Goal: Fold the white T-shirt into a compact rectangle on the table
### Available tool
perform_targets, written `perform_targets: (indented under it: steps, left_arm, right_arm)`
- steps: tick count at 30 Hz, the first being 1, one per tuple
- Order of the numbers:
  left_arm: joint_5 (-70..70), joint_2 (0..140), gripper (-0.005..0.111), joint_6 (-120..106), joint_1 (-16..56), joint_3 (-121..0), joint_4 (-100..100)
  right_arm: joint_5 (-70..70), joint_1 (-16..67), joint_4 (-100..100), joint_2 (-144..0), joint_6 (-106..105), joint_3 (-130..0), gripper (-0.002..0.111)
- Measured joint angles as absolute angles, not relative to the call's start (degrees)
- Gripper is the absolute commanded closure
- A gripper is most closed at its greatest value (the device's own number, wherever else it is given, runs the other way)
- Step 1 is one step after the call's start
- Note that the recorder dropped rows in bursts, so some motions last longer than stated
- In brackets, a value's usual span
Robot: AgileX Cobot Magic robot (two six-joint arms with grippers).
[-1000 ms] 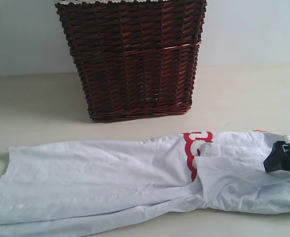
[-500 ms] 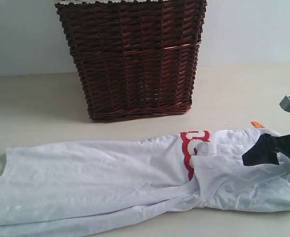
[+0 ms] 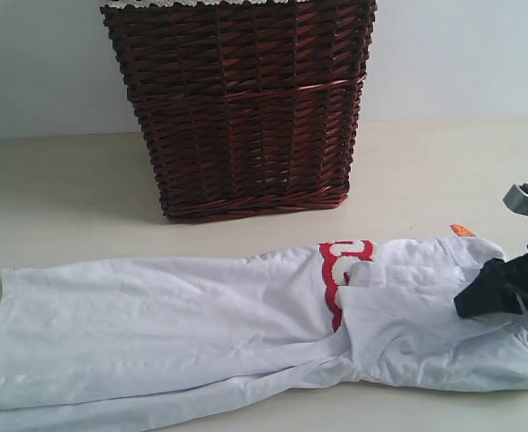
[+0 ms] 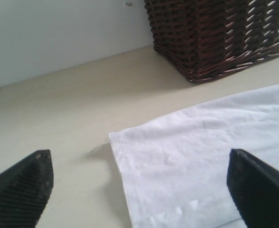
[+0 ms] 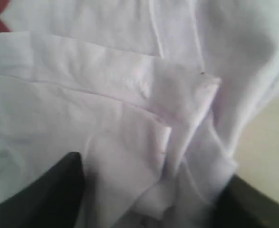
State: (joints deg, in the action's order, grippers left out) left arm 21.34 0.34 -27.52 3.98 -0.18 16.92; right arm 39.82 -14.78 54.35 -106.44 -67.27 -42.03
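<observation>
A: where's the shirt [image 3: 183, 315]?

B: flat on the table [image 3: 57, 189], in front of the basket [image 3: 246, 108], near it but not touching. It runs long and narrow across the basket's front. The hem end sticks out past the basket's left side and the collar end past its right side

A: folded at all?

B: partly. The sides are turned in, so it reads as a strip. The red band [image 3: 340, 270] sits roughly below the basket's right front corner, and a flap of white cloth covers most of it on the collar side. There's a small orange bit [image 3: 462, 230] at the collar end

A: left gripper [image 4: 139, 190]?

B: not in the outside camera. Its own camera shows the two fingers [image 4: 20, 187] spread wide with nothing between them. The hem corner [image 4: 111, 135] and bare table lie below, the basket's bottom corner beyond. Can't tell whether it touches the table

A: right gripper [image 3: 479, 295]?

B: right of the basket, down on the collar end of the shirt, tip on the cloth. In its own camera the fingers [image 5: 53, 190] stand apart, with bunched folds of shirt between them. The cloth looks loose, not clamped

A: so it's holding nothing?

B: nothing pinched that I can see, the cloth is just inside the gap

A: anything else?

B: white lace [image 3: 237, 3] along the basket's top rim, plain pale wall [image 3: 461, 54] behind the basket
</observation>
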Motion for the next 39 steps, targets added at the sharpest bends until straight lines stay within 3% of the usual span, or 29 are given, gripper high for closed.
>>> perform_targets:
  steps: [1,2,4,9,14,27,31,39]
  left_arm:
    - [21.3,0.3,0.013,-27.5,4.0,-0.2,16.9]
    - [21.3,0.3,0.013,-27.5,4.0,-0.2,16.9]
    - [21.3,0.3,0.013,-27.5,4.0,-0.2,16.9]
    - [21.3,0.3,0.013,-27.5,4.0,-0.2,16.9]
    - [21.3,0.3,0.013,-27.5,4.0,-0.2,16.9]
    - [21.3,0.3,0.013,-27.5,4.0,-0.2,16.9]
    - [21.3,0.3,0.013,-27.5,4.0,-0.2,16.9]
    - [21.3,0.3,0.013,-27.5,4.0,-0.2,16.9]
  right_arm:
    - [38.9,-14.8,53.7,-106.5,-67.0,-42.0,0.076]
    - [38.1,-14.8,53.2,-106.6,-66.8,-42.0,0.095]
    - [37.2,-14.8,52.6,-106.8,-66.7,-41.9,0.108]
    - [37.3,-14.7,49.1,-105.7,-66.4,-41.7,0.108]
    - [38.5,-15.9,33.2,-100.6,-65.0,-40.6,0.108]
    - [35.7,-29.6,19.9,-94.1,-64.4,-40.4,0.108]
    - [44.2,-29.9,27.4,-87.0,-66.3,-40.4,0.108]
    - [68.4,-29.9,60.3,-82.5,-82.1,-40.4,0.108]
